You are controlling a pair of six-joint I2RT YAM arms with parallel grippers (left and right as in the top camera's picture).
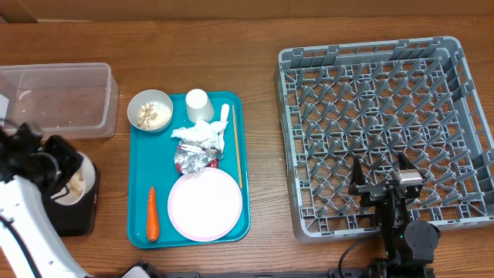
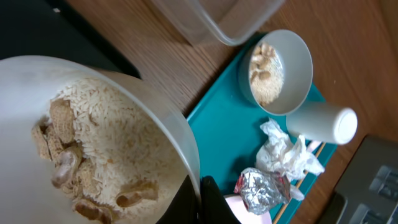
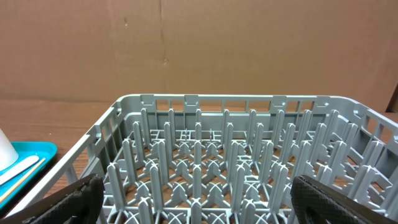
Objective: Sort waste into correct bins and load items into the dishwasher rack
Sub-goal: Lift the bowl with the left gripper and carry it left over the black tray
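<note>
Two arms work at a wooden table. The left gripper [image 1: 63,171] is clenched on the rim of the held bowl [image 1: 86,179], which is over the black tray [image 1: 77,220] near the table's left edge. The left wrist view shows rice and beige nut scraps [image 2: 81,155] inside this bowl. A clear tub [image 1: 58,96] sits at the far left, its long axis running left to right. The teal tray [image 1: 245,224] lies left of centre, its long axis running far to near. At its far left corner is the second bowl [image 1: 150,110], with scraps in it, and the cup [image 1: 199,105] is just beside it. The utensil [image 1: 225,116] points far to near, close to the far right corner. The napkin [image 1: 199,136] touches the foil [image 1: 194,158] mid-tray. The plate [image 1: 204,203] fills the near right corner. A carrot [image 1: 152,214] lies along the left rim and a chopstick [image 1: 237,150] along the right rim. The rack [image 1: 378,127] fills the table's right side. The right gripper [image 1: 384,179] hangs over its near edge, jaws spread wide and holding nothing.
</note>
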